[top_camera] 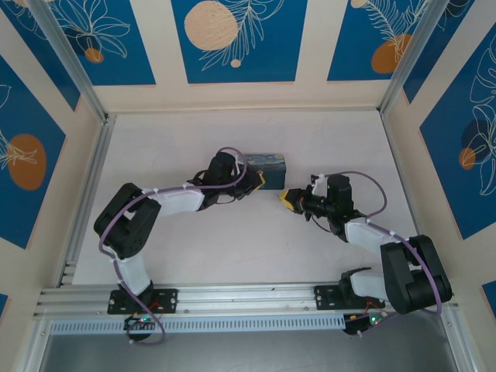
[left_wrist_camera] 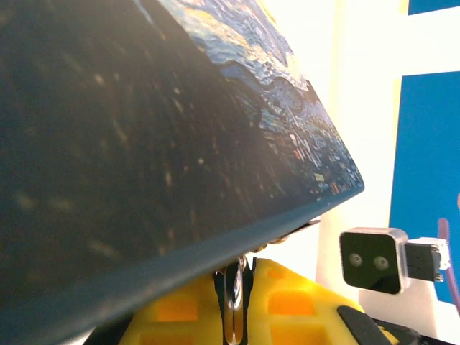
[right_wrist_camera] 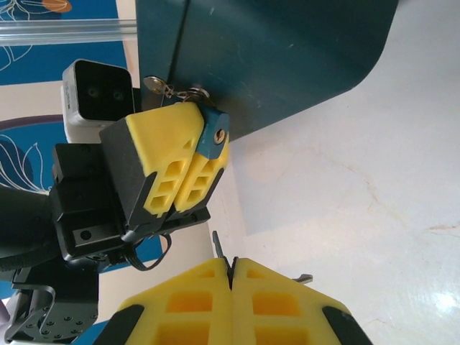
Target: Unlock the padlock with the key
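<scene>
Right wrist view shows padlock (right_wrist_camera: pixel 213 144) keyhole and key (right_wrist_camera: pixel 218 244).

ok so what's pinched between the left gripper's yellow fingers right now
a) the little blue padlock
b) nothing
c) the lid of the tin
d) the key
a: the right wrist view shows the left gripper closed on the blue padlock, right at the edge of the Starry Night tin.

1. The padlock (right_wrist_camera: pixel 214 126) has a smooth blue body and a shiny metal loop.
2. The tin box (right_wrist_camera: pixel 287 57) looks smooth and dull.
3. The right gripper (right_wrist_camera: pixel 231 269) is dull yellow plastic.
4. The table (right_wrist_camera: pixel 359 201) is white and glossy.
</scene>
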Robot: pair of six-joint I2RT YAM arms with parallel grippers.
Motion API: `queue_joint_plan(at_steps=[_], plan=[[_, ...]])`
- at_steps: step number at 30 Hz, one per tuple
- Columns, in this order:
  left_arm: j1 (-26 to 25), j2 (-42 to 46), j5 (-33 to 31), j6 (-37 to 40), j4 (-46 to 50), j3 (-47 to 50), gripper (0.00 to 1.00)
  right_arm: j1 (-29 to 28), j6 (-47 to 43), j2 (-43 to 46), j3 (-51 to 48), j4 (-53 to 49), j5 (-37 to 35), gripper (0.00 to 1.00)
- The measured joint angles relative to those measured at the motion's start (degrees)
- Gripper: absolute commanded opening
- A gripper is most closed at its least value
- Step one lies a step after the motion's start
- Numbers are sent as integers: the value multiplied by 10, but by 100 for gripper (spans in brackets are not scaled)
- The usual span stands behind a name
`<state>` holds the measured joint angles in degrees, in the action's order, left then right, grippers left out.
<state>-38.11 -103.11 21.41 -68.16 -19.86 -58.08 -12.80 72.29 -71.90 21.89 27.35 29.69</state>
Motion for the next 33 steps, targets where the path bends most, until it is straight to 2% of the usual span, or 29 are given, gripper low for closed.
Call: queue_joint_plan(at_steps=[16, 33], plan=[[7, 3, 31, -80, -62, -5, 0, -7, 47, -46, 0, 96, -14, 0], [9, 3, 37, -95, -71, -5, 0, -11, 59, -74, 29, 126, -22, 0]])
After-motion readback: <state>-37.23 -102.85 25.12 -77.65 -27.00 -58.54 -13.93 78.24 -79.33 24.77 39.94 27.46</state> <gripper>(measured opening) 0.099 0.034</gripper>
